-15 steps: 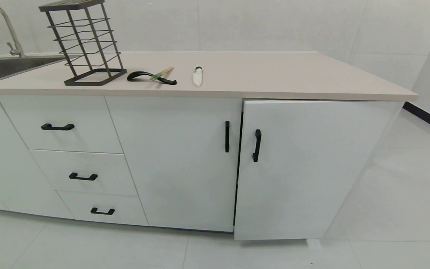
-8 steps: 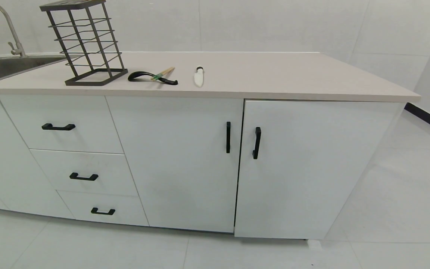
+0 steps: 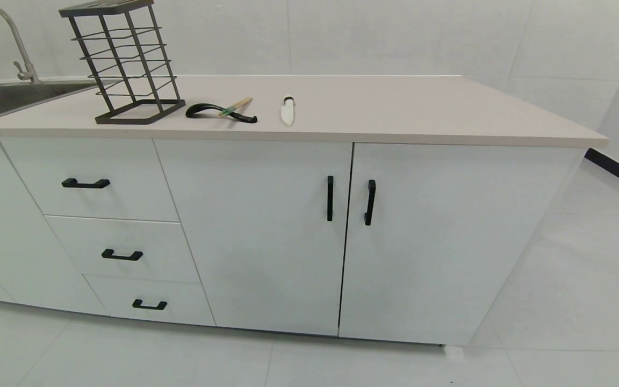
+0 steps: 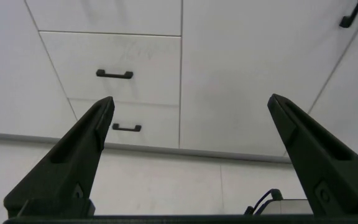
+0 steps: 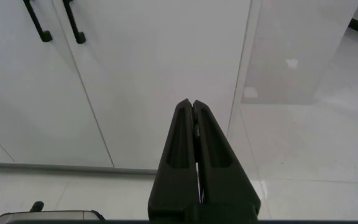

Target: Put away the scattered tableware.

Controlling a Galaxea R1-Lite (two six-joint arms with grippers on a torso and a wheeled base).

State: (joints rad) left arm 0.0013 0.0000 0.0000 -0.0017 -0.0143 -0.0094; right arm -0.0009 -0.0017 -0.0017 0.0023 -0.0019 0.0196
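Note:
On the beige countertop (image 3: pixel 395 107) lie a black ladle (image 3: pixel 218 111), a pair of wooden chopsticks (image 3: pixel 236 105) crossing its handle, and a small white knife (image 3: pixel 287 110) to their right. A black wire rack (image 3: pixel 127 59) stands upright left of them. My left gripper (image 4: pixel 191 106) hangs low in front of the drawers, open with nothing between its fingers. My right gripper (image 5: pixel 192 106) is shut and empty, low before the right cabinet door (image 5: pixel 160 74).
A steel sink (image 3: pixel 14 94) with a tap (image 3: pixel 3 37) sits at the counter's far left. Below are three drawers (image 3: pixel 121 252) and two shut cabinet doors (image 3: pixel 438 236) with black handles. Tiled floor stretches out on the right.
The right cabinet door, ajar a second ago, has swung shut. The whole head view has shifted slightly.

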